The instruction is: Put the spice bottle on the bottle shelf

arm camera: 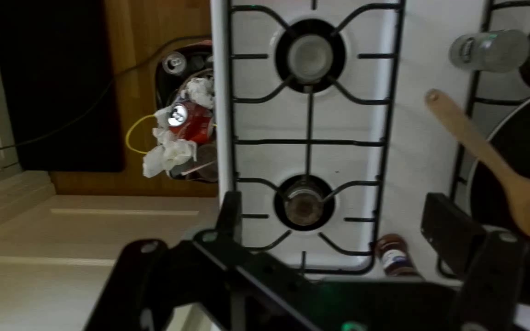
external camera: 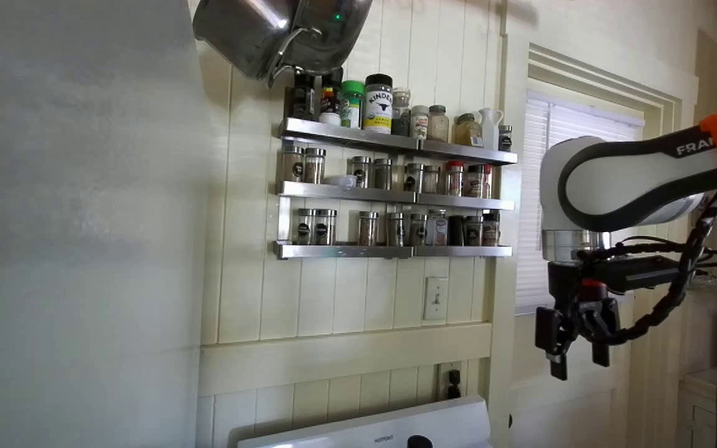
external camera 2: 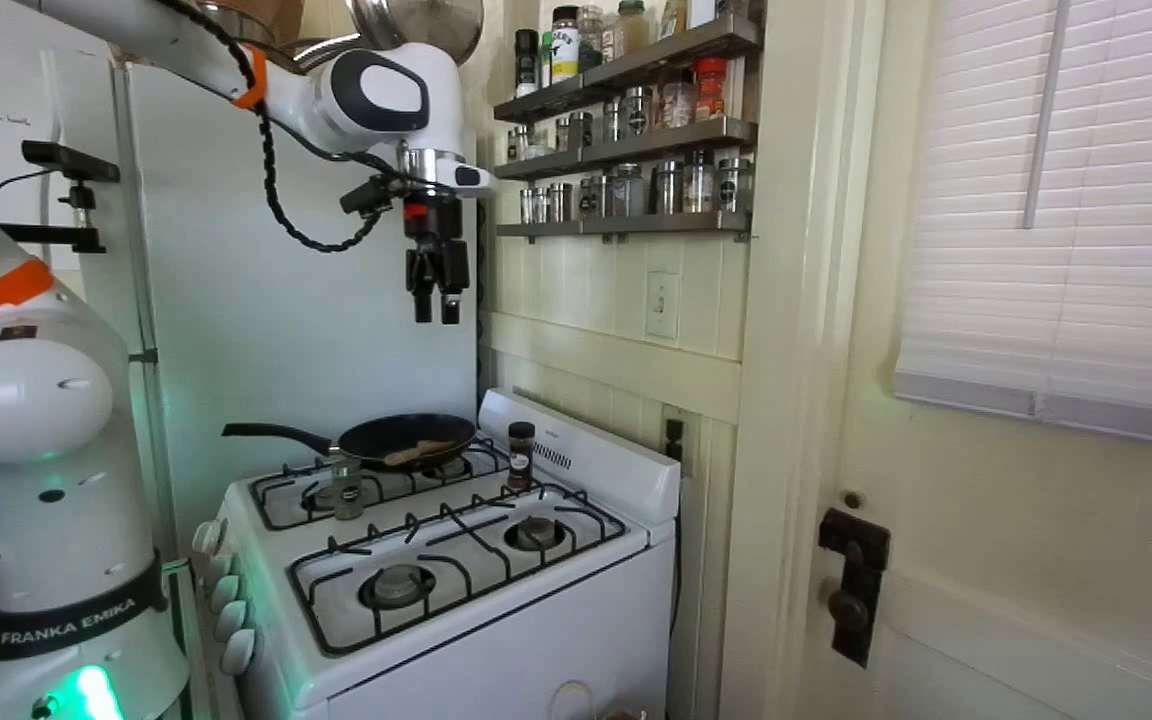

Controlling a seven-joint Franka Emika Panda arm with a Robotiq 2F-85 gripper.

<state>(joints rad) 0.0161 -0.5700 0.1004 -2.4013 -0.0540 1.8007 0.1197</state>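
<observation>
A spice bottle (external camera 2: 521,460) with a dark cap and brown-red body stands upright at the back of the stove, near the backguard. In the wrist view the spice bottle (arm camera: 394,256) shows low in the picture, its cap end hidden behind the gripper. A clear glass jar (external camera 2: 347,488) stands near the pan; the jar also shows in the wrist view (arm camera: 490,50). The bottle shelf (external camera: 352,191), with three metal tiers, holds many jars on the wall; the shelf shows in an exterior view (external camera 2: 666,142) too. My gripper (external camera: 579,362) is open, empty and high above the stove (external camera 2: 476,620).
A black pan (external camera 2: 406,432) with a wooden spoon (arm camera: 476,142) sits on the stove's far burners. Metal pots (external camera: 284,31) hang above the shelf. A fridge (external camera 2: 306,300) stands beside the stove. A filled trash bin (arm camera: 187,115) stands at the stove's side.
</observation>
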